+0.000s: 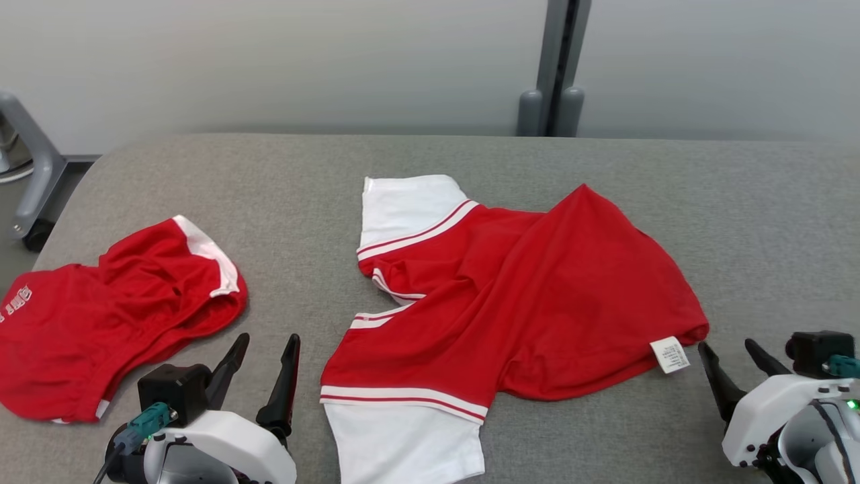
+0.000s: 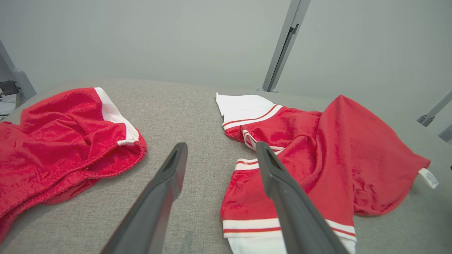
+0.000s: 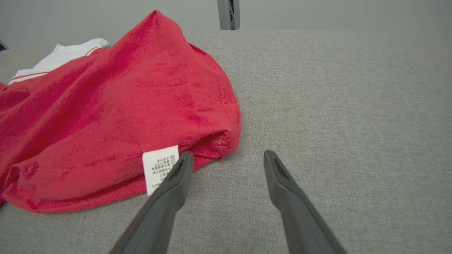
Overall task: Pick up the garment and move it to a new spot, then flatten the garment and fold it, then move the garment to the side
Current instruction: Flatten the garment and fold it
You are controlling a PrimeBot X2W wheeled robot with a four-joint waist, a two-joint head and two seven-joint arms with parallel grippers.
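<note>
The left hand [image 1: 267, 338] and the right hand [image 1: 725, 345] are pointing ahead wide open, holding nothing; the red and white shirt [image 1: 537, 302] is lying crumpled between them on the grey surface [image 1: 269, 188], its white tag [image 1: 670, 354] near the right hand.

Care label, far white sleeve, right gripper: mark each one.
care label [image 3: 160, 165], right wrist view, middle of the white tag.
far white sleeve [image 1: 403, 202], head view, middle of its white panel.
right gripper [image 1: 725, 345], head view, midway between its fingertips.
</note>
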